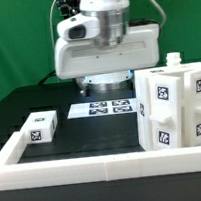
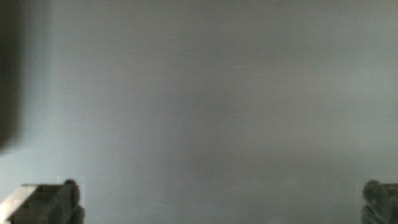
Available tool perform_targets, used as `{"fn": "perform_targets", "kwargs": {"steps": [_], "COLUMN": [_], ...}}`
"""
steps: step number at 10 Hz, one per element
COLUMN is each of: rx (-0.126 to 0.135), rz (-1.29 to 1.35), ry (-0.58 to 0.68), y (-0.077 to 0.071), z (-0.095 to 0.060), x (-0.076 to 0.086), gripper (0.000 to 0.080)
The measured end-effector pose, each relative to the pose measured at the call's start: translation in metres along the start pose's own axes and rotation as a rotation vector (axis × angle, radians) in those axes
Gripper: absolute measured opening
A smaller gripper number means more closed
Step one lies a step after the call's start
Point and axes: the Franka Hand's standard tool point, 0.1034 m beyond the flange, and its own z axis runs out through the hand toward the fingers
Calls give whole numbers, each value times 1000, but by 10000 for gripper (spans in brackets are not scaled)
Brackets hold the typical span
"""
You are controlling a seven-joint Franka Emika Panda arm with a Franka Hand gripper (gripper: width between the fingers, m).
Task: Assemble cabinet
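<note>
The white cabinet body (image 1: 176,107), a tall box with marker tags on its faces, stands at the exterior view's right. A small white block-shaped part (image 1: 39,127) with a tag lies on the black table at the left. The arm's white hand (image 1: 103,50) hangs over the back middle of the table, and its fingers show just below it. In the wrist view my gripper (image 2: 214,206) is open. Its dark fingertips (image 2: 47,204) stand far apart at the two lower corners, with only blurred grey surface between them. It holds nothing.
The marker board (image 1: 101,108) lies flat just in front of the hand, left of the cabinet body. A low white wall (image 1: 86,171) runs along the front and left sides of the table. A small white piece (image 1: 173,60) sticks up on top of the cabinet body.
</note>
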Motion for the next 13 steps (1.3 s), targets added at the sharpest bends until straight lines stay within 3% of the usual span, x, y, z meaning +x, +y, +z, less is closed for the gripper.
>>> {"fn": "perform_targets", "kwargs": {"steps": [1, 6, 7, 8, 9, 12, 13], "rx": [0, -3, -12, -36, -79, -78, -78], "rz": [-3, 5, 47, 68, 33, 34, 31], "ry": [1, -6, 15, 50, 99, 80, 80], "y": [2, 60, 97, 112, 140, 162, 161], "z": [0, 4, 12, 16, 20, 21, 21], "x": [-1, -18, -24, -25, -30, -39, -38], "gripper": [797, 797, 797, 797, 797, 797, 797]}}
